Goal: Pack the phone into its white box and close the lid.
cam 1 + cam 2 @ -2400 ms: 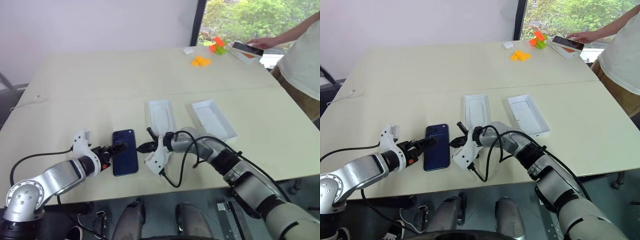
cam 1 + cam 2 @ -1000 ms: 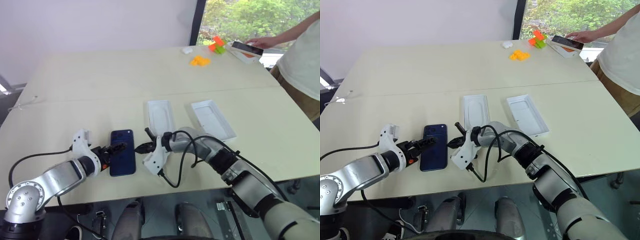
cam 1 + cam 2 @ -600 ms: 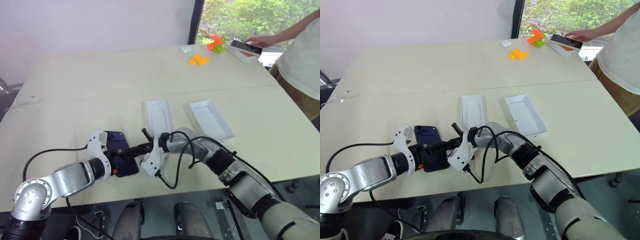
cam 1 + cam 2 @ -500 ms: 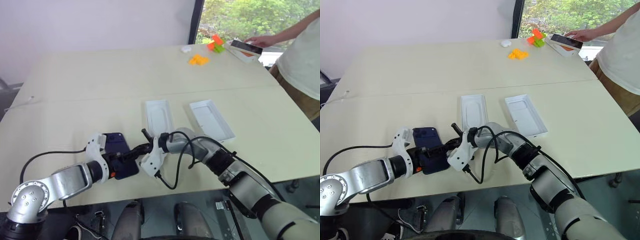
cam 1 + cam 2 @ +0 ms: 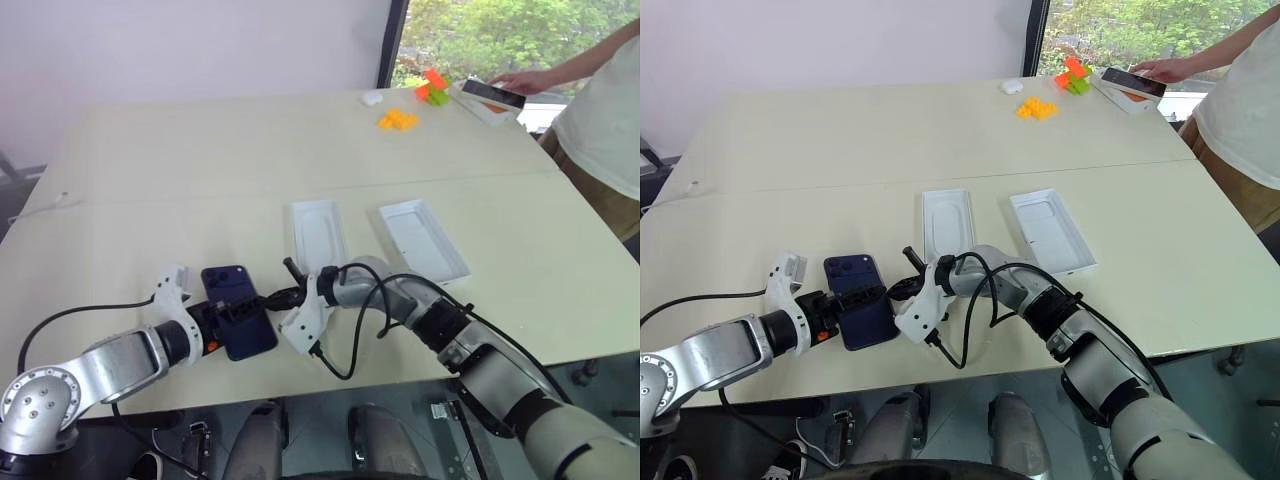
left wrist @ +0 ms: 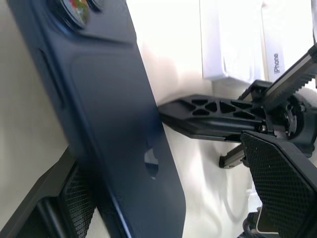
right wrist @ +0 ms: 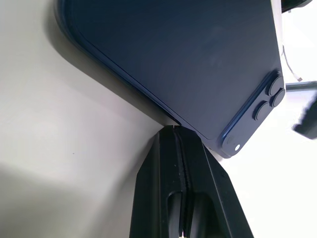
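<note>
The large pale cream table (image 5: 200,150) carries everything. On it, past the arms, lie two shallow white rectangular trays side by side: the white box (image 5: 320,232) at about twelve o'clock from the grippers, and the lid (image 5: 424,238) at about one o'clock, both open side up and empty, well apart from the phone.

The slim dark navy-blue phone (image 5: 238,324), glossy back up with its camera cluster at the far corner, sits near the table's front edge. Its long axis runs roughly from six to twelve o'clock, leaning a little toward eleven, nearly parallel to the white box.

The phone lies between the two tools. The left gripper (image 5: 235,312) comes in from nine o'clock with its black fingers spread wide across the phone's width, one finger on each long side in the left wrist view; whether they press on it I cannot tell. The right gripper (image 5: 283,296) comes from three o'clock, fingers pressed together into one wedge, its tip at the phone's right long edge. The left arm looks the nearer to taking the phone, and the box lies ahead and to the right of it.

Small grey lettering reading "iPhone" (image 6: 275,63) shows on a white side wall in the left wrist view.
</note>
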